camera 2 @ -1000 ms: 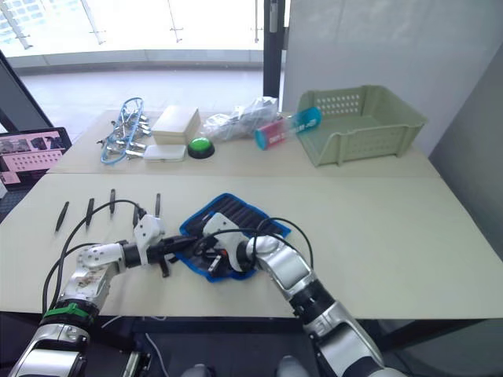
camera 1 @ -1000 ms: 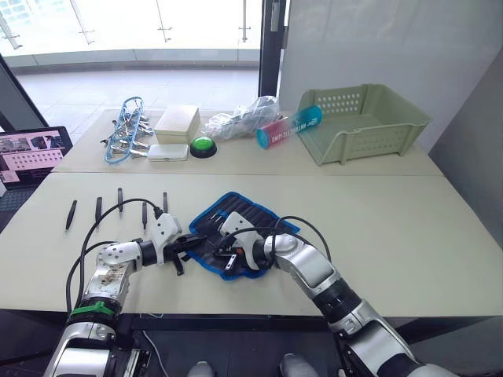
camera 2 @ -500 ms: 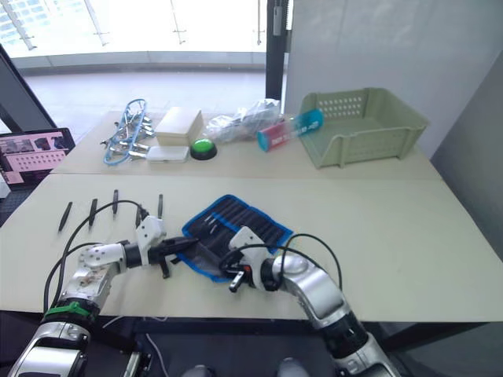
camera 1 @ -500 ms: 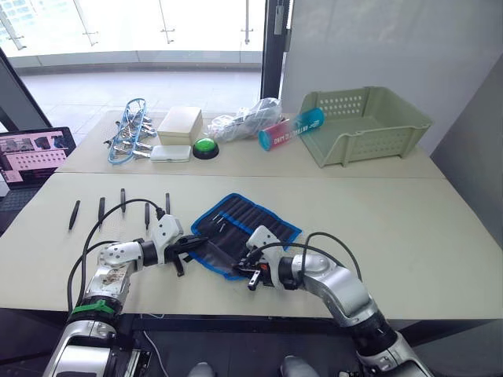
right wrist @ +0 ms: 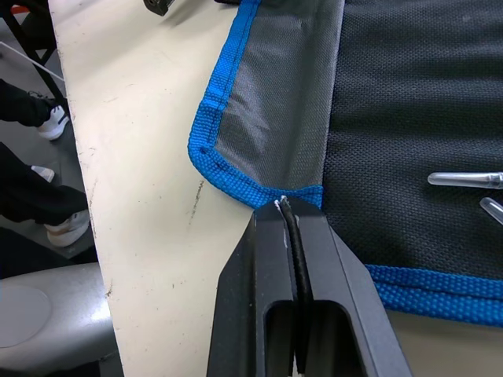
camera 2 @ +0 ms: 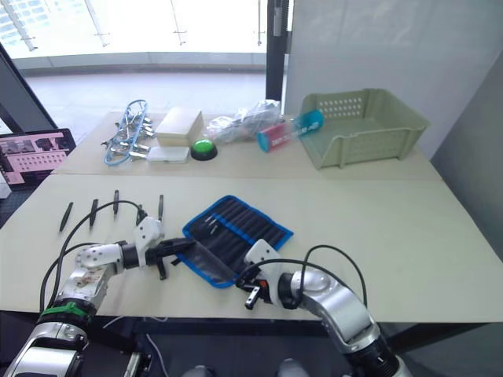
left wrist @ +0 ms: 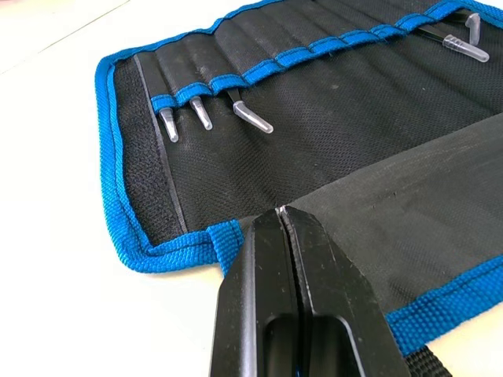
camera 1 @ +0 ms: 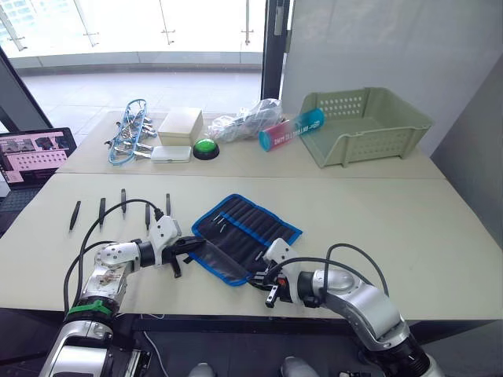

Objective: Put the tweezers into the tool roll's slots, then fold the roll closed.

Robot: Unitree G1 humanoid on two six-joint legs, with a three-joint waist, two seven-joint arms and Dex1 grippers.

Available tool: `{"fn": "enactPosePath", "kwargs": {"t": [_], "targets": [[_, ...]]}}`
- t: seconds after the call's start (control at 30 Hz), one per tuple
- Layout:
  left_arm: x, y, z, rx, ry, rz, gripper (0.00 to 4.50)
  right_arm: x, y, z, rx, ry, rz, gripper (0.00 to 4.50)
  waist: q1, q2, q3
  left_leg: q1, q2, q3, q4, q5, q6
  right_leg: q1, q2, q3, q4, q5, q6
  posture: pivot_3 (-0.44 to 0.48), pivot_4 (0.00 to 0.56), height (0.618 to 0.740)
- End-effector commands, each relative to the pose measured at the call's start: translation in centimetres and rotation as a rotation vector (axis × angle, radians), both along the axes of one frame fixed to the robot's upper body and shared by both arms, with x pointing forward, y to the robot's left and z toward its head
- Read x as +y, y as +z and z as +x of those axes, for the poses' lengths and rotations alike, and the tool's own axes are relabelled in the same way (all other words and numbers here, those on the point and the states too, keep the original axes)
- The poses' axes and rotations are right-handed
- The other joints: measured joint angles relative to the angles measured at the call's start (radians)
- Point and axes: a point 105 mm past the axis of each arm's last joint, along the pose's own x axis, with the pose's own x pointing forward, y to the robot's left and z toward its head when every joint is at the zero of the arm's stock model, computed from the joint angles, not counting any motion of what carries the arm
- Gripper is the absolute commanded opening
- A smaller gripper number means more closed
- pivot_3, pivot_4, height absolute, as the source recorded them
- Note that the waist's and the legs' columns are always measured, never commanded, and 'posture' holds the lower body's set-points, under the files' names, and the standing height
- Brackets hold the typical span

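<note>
Black woven fabric edged in bright blue, the tool roll [camera 1: 245, 236] lies spread open at the lower centre of the pale surface [camera 1: 409, 220], its row of narrow slots [left wrist: 314, 55] facing up. A few pale-tipped tools already sit in the slots. Five slim black tweezers [camera 1: 101, 210] lie in a loose row on the surface at the left of the frame, well apart from the roll and untouched. The left pincer [camera 1: 191, 243] is closed flat on the roll's left edge, where a thin black flap meets the blue binding. The right pincer [camera 1: 269, 284] sits at the roll's near corner, its fingers pressed together just at the blue edging. Judging by its limp drape, the roll is light and soft and will sag or fold wherever it is lifted, so the stitched blue binding looks like the firmest place to take hold. The tweezers look stiff, light, smooth and thin, likely to slide or roll on the surface; each is best taken across its middle, with the point kept clear for the slot. Behind, at the upper part of the frame, stand a green basket [camera 1: 369, 126], a cream box [camera 1: 179, 124] and a green button [camera 1: 206, 148].
</note>
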Motion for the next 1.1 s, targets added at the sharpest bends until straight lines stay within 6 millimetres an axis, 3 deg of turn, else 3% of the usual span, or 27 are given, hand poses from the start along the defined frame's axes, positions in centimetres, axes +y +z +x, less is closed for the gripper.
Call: {"fn": "enactPosePath", "kwargs": {"t": [0.03,0.13,0.23,0.33,0.4,0.47,0.63,0.87,0.93,1.1], "targets": [[0.8,-0.4,-1.0,0.065,0.011,-0.058,0.02,0.3,2.3,-0.1,-0.071,0.050,0.130,0.00,-0.001,0.000,0.001,-0.001,0.000,0.000,0.000,0.000,0.000,0.000,0.000,0.000,0.000,0.000,0.000,0.000,0.150,0.740],[1.0,2.5,-1.2,0.056,0.003,-0.186,0.02,-0.7,5.7,0.6,-0.138,0.022,0.277,0.00,-0.003,-0.003,0.004,-0.005,0.000,0.000,0.000,0.000,0.000,-0.004,0.000,0.000,0.000,0.000,0.000,0.000,0.150,0.740],[1.8,4.3,-1.5,0.071,0.020,-0.255,0.02,-2.1,7.3,1.3,-0.182,-0.017,0.331,0.00,0.002,-0.005,0.006,-0.010,0.000,0.000,0.001,0.000,0.000,-0.007,0.000,0.000,0.000,0.000,0.000,0.000,0.150,0.740],[5.6,7.6,-1.8,0.060,0.128,-0.333,0.02,-6.4,9.5,3.5,-0.277,-0.181,0.390,0.00,0.007,-0.010,0.011,-0.011,0.000,-0.001,0.001,0.000,0.000,-0.009,0.000,-0.001,0.000,0.000,0.000,0.000,0.150,0.740],[8.1,8.2,-2.0,0.051,0.217,-0.316,0.02,-8.8,9.2,4.2,-0.313,-0.255,0.359,0.00,0.008,-0.011,0.012,-0.013,0.000,-0.001,0.001,0.000,0.000,-0.010,0.000,-0.001,0.000,0.000,0.000,0.000,0.150,0.740],[10.2,8.4,-2.0,0.030,0.303,-0.291,0.00,-10.7,8.7,4.5,-0.335,-0.307,0.323,0.56,0.015,-0.009,0.012,-0.012,0.000,0.000,0.000,0.000,0.000,-0.011,0.000,-0.001,-0.001,0.000,0.000,0.000,0.150,0.740],[17.2,9.4,-2.7,-0.048,0.593,-0.302,1.52,-16.0,7.3,4.8,-0.367,-0.458,0.269,2.16,0.022,-0.007,0.014,-0.016,0.000,0.000,0.000,0.000,0.000,-0.015,0.000,-0.001,-0.001,0.000,-0.001,0.000,0.150,0.740],[20.8,8.8,-4.5,-0.052,0.714,-0.274,3.81,-19.7,5.8,3.7,-0.392,-0.498,0.192,4.49,0.022,-0.008,0.015,-0.019,0.000,0.001,0.000,0.000,0.000,-0.020,0.000,0.000,0.002,0.001,-0.001,0.000,0.150,0.740],[20.9,8.7,-4.7,-0.056,0.718,-0.274,4.49,-20.1,5.5,3.5,-0.392,-0.497,0.188,4.50,0.022,-0.008,0.015,-0.019,0.000,0.001,0.000,0.000,0.000,-0.020,-0.001,0.000,0.002,0.001,-0.001,0.000,0.150,0.740],[20.9,8.7,-5.0,-0.058,0.717,-0.276,4.49,-19.9,5.4,3.6,-0.398,-0.490,0.197,4.50,0.019,-0.008,0.015,-0.019,0.000,0.001,0.000,0.000,0.000,-0.020,0.000,0.000,0.003,0.000,-0.001,0.000,0.150,0.740]]}}
